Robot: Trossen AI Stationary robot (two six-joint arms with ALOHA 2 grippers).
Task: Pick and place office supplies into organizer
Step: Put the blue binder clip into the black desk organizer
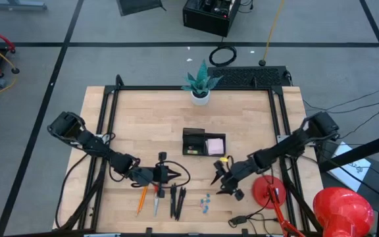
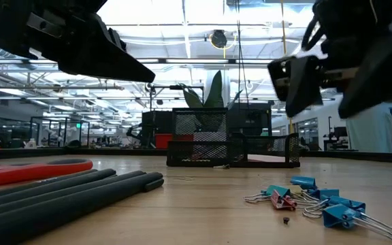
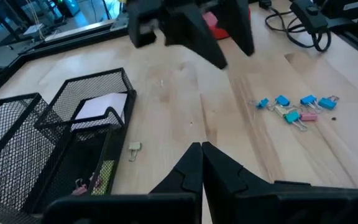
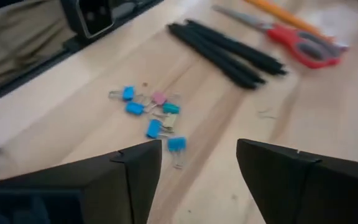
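Two tools hover: the right tool gapes empty over the clips; a loose pinch could scatter them. Left tool clenched.

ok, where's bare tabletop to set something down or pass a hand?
Free: the wide strip between the plant pot and the organizer, and the wood on either side of the organizer. Crowded: the near edge, with pencil, scissors, pens and clips lined up, left gripper and right gripper hovering just above.
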